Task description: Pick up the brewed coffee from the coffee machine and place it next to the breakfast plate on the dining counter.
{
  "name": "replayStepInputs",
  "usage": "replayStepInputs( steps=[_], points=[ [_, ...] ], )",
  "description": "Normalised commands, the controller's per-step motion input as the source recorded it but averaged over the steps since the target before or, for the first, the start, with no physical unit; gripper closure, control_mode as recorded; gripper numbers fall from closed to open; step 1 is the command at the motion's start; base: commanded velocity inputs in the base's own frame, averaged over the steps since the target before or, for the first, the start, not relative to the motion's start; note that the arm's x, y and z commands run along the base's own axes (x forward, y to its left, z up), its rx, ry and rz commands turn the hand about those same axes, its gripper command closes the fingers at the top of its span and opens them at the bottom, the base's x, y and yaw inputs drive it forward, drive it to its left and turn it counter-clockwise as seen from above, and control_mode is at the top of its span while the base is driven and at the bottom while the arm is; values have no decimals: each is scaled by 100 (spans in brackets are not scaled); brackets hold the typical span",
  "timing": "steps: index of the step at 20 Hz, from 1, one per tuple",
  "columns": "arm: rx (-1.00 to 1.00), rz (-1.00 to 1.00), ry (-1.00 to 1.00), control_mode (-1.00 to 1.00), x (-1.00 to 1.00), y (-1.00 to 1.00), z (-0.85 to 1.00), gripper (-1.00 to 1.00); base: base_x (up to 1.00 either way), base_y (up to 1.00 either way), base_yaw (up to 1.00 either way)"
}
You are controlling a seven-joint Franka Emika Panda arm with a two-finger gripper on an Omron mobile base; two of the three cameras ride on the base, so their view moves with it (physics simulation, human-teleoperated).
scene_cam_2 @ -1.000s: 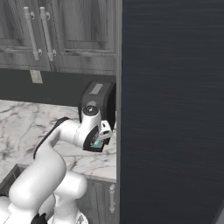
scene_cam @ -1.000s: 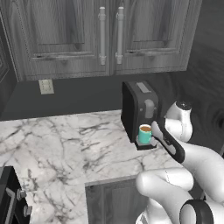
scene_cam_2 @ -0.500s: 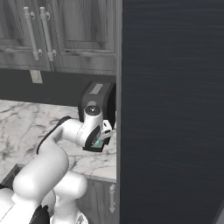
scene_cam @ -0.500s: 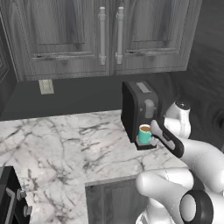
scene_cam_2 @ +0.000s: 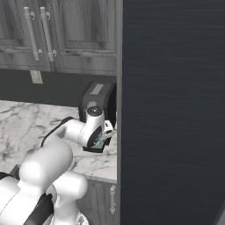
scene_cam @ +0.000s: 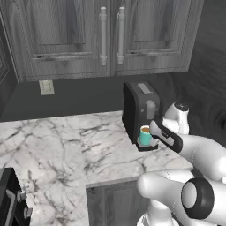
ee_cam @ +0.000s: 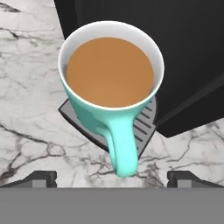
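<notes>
Compared with a second ago, the gripper (ee_cam: 112,176) is sitting a touch closer to the mug (ee_cam: 111,83); the mug, the coffee machine (scene_cam: 140,109) and the worktop (scene_cam: 66,150) are sitting where they were.

The fingers (ee_cam: 40,178) are standing spread as wide as they go, gripping nothing. Their two dark tips are showing at the near edge of the hand view, one on each side of the mug's handle (ee_cam: 123,146), which is pointing back between them, apart from both. Nothing is touching the tips.

Just beyond the fingers, the mug is standing upright on the grey slotted drip tray (ee_cam: 145,124) at the foot of the machine. It is teal-green outside and white at the rim, and it is holding light brown coffee nearly to the top.

Behind the mug, the black body of the coffee machine is rising, with a grey panel on its top. Farther back, dark wood cabinets (scene_cam: 110,37) are hanging above the marble worktop.
</notes>
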Motion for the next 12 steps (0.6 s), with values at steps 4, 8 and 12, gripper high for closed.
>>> replayStepInputs(
  steps=[4,8,12],
  points=[
    [0,1,0,-100,17,-8,-10,-100,0,0,0],
    [0,2,0,-100,16,-8,-8,-100,0,0,0],
    [0,2,0,-100,15,-3,-4,-100,0,0,0]
  ],
)
